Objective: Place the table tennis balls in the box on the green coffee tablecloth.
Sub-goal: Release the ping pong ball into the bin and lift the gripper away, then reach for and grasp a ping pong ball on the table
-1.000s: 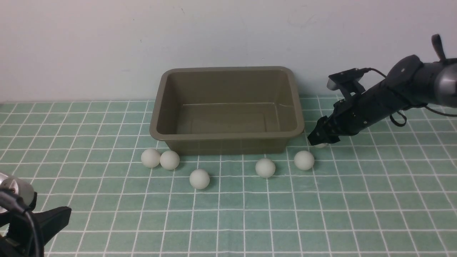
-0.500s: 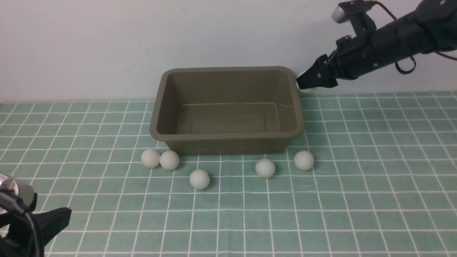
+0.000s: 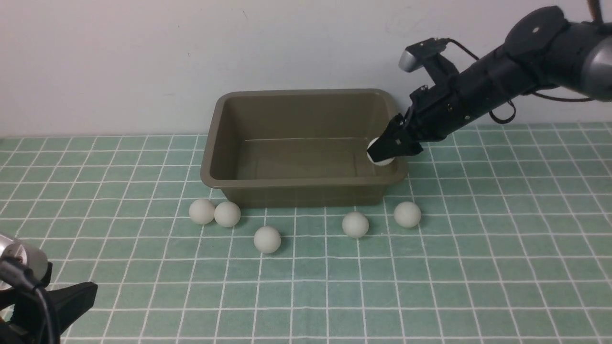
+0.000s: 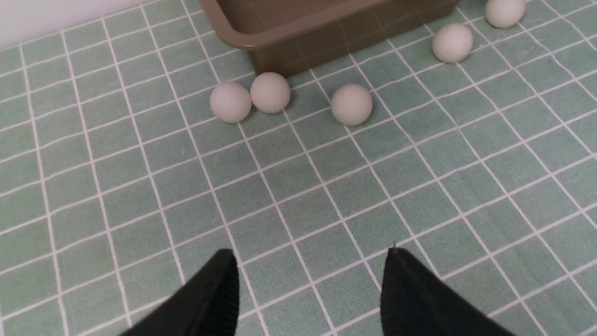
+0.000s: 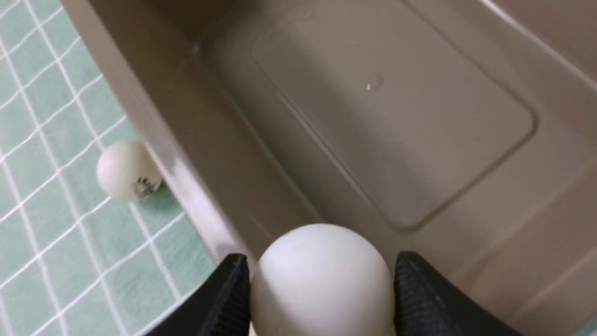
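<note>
The olive-brown box (image 3: pixel 214 173) stands on the green checked tablecloth (image 3: pixel 478 267) by the wall; nothing lies inside it. My right gripper (image 3: pixel 384 152) is shut on a white table tennis ball (image 5: pixel 322 280) and holds it over the box's right end, just inside the rim (image 5: pixel 154 154). Several more balls lie on the cloth in front of the box: a touching pair (image 3: pixel 214 212), one (image 3: pixel 267 239), one (image 3: pixel 355 224) and one (image 3: pixel 407 214). My left gripper (image 4: pixel 310 254) is open and empty over the cloth at the near left, well short of the balls (image 4: pixel 351 104).
A pale wall runs right behind the box. The right arm (image 3: pixel 507 76) reaches in from the right above the cloth. The left arm's body (image 3: pixel 28 296) fills the near left corner.
My right gripper lifted a ball off the cloth right of the box, rose toward the wall, then swung left and down over the box's right end. The left arm stayed still.
</note>
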Robot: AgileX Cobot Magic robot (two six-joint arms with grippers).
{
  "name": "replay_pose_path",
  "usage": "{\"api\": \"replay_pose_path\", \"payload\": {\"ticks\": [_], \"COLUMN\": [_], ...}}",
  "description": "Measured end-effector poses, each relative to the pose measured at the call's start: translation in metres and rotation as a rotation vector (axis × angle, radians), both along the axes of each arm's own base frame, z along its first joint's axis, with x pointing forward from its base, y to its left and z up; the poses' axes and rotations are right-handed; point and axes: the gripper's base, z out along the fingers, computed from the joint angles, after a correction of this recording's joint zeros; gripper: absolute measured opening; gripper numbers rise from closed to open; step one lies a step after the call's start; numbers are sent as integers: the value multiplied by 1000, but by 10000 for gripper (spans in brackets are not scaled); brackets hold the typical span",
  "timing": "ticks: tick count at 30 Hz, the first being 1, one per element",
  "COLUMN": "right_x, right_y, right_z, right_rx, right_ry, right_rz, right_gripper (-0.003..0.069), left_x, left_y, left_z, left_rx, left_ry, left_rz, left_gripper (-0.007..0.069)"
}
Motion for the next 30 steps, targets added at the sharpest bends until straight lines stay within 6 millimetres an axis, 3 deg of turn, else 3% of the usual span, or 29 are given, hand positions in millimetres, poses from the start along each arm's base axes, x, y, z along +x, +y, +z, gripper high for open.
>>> {"api": "replay_pose_path", "payload": {"ticks": [6, 11, 17, 23, 27, 30], "right_x": [4, 9, 14, -1, -5, -9], "right_y": [4, -5, -41, -86, -86, -75], "right_z": [1, 7, 29, 58, 61, 51], "right_rx": [-7, -14, -9, -50, -94, -149], "right_ry": [-55, -78, -72, -52, -59, -28], "right_rz": [-28, -52, -113, -121, -107, -78], "right_gripper": [430, 462, 444, 423, 423, 423], "left_x": [-1, -2, -2, -2, -2, -2], "left_y": [0, -1, -1, -1, -1, -1], "left_z": [0, -2, -2, -2, -2, -1], "left_rx": [0, -2, -2, -2, -2, -1], "left_ry": [7, 24, 25, 25, 24, 21], "left_rz": [-5, -15, -16, -16, -15, -13], "left_gripper": [373, 373, 373, 373, 373, 373]}}
